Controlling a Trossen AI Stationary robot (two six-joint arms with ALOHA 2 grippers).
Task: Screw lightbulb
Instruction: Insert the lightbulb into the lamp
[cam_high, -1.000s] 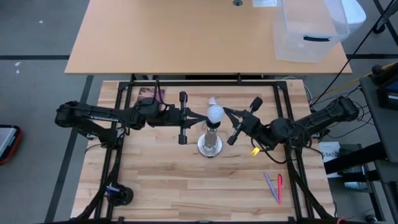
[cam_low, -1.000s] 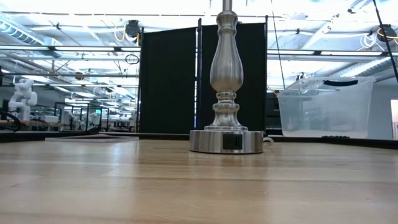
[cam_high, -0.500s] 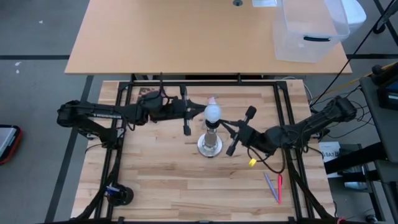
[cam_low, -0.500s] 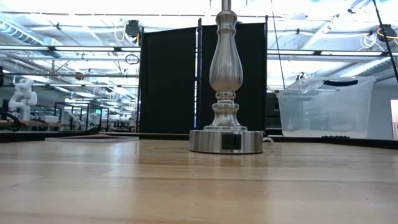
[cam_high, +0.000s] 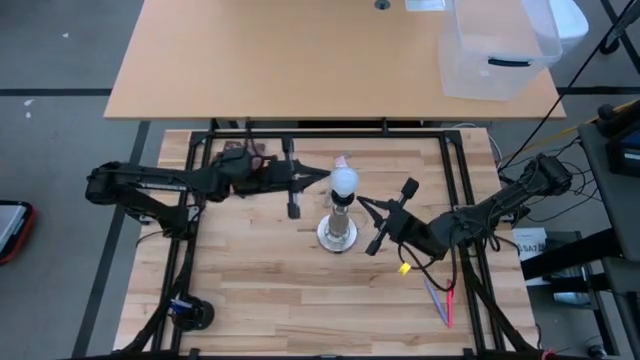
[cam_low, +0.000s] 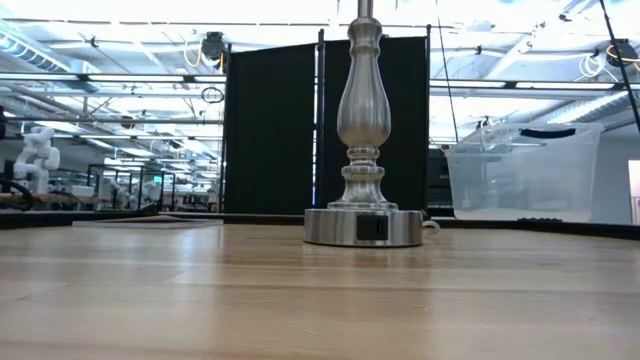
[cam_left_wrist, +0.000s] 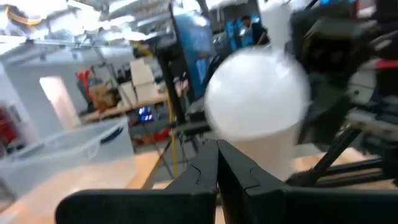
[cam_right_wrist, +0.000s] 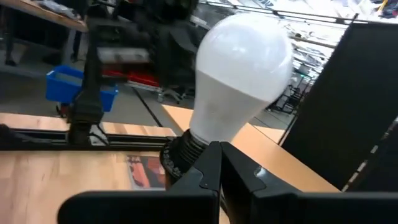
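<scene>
The lightbulb (cam_high: 344, 181), with its frosted white globe (cam_right_wrist: 242, 68), stands upright in the dark socket (cam_right_wrist: 179, 154) on top of the silvery lamp stand (cam_high: 338, 234). The stand also shows in the low view (cam_low: 363, 150). My left gripper (cam_high: 322, 179) is shut, level with the globe, its tips close by the globe's left side. My right gripper (cam_high: 364, 206) is shut to the right of the stand and a little nearer, pointing at the bulb. In the left wrist view the globe (cam_left_wrist: 256, 93) fills the space just behind my shut fingertips. My left gripper's shut fingertips (cam_left_wrist: 217, 163) stand right at the left side of the globe. I cannot tell whether they touch it.
A small pink-tipped wrapper (cam_high: 341, 161) lies just beyond the bulb. Pens (cam_high: 441, 300) and a small yellow piece (cam_high: 404, 267) lie at the near right. A black object (cam_high: 191, 312) sits at the near left corner. A clear bin (cam_high: 497, 48) stands on the far table.
My left gripper has shifted a little toward the table's far edge, still beside the bulb. My right gripper has swung toward the table's near edge and now points at the bulb from the near right. The bulb and stand have stayed put.
</scene>
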